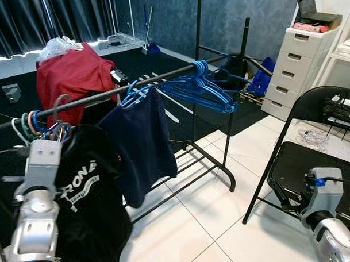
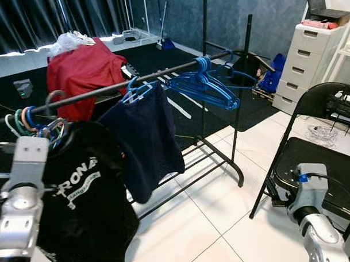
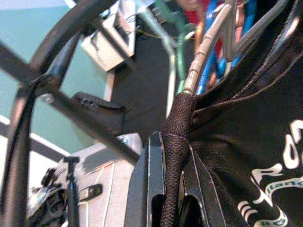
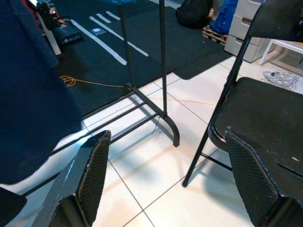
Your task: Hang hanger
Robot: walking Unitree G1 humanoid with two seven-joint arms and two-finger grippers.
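Observation:
A black printed T-shirt point(image 1: 88, 191) hangs on a hanger whose grey metal hook point(image 1: 60, 103) sits over the black clothes rail point(image 1: 133, 86), among several coloured hanger hooks at the rail's left end. My left arm point(image 1: 39, 187) is raised just in front of it. In the left wrist view, my left gripper point(image 3: 173, 142) is shut on the shirt's shoulder point(image 3: 177, 118) around the hanger's arm, with the hook point(image 3: 203, 52) rising above it. My right gripper point(image 4: 166, 137) hangs low and open, its fingers point(image 4: 94, 170) wide apart over the tiled floor.
A navy shirt point(image 1: 142, 143) and several empty blue hangers point(image 1: 199, 87) hang further right on the rail. A black folding chair point(image 1: 314, 160) stands by my right arm point(image 1: 324, 200). White drawers point(image 1: 299, 63) are at the back right, a red cloth point(image 1: 72, 77) behind the rail.

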